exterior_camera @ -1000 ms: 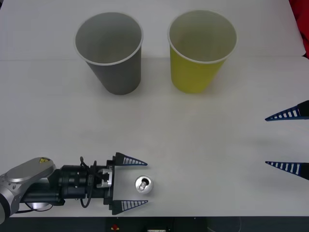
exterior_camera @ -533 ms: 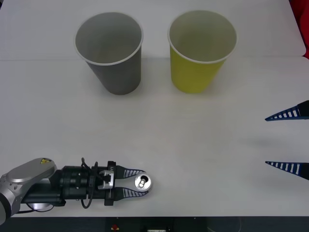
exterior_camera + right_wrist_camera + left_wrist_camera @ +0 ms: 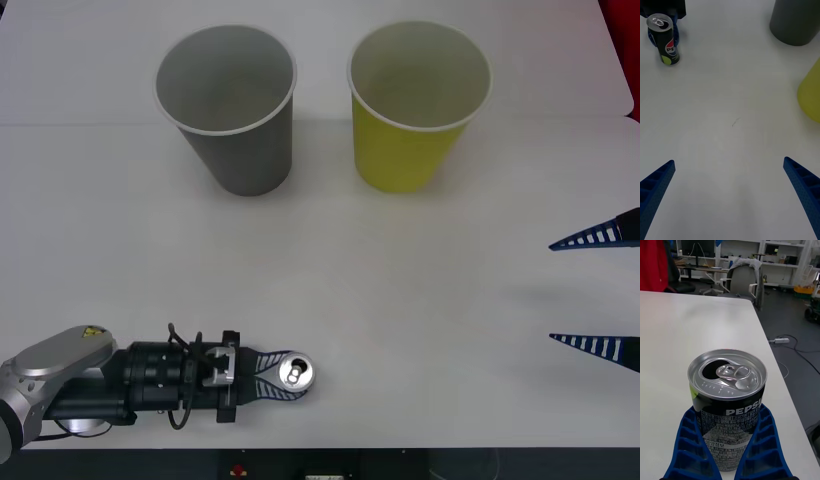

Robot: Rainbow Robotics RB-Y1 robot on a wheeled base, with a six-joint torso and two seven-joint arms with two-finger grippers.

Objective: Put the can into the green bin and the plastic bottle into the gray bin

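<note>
The can [image 3: 296, 373] stands upright near the table's front edge, left of centre, with a silver opened top and dark label. My left gripper [image 3: 283, 377] is shut on the can, its blue fingers [image 3: 688, 444] pressing both sides of the can [image 3: 729, 405]. From the right wrist view the can [image 3: 664, 38] stands far off on the table. The gray bin [image 3: 230, 108] and the green bin [image 3: 416, 104], a yellow cup, stand side by side at the back. My right gripper [image 3: 596, 290] hangs open at the right edge, nothing between its fingers. The plastic bottle is out of view.
The table's front edge [image 3: 400, 447] runs just beside the can. White table surface [image 3: 400, 290] stretches between the can and the two cups. Beyond the table edge in the left wrist view are an office chair [image 3: 741, 279] and shelves.
My left gripper went from open around the can to shut on it. The can stays at the same spot. The right arm has not moved.
</note>
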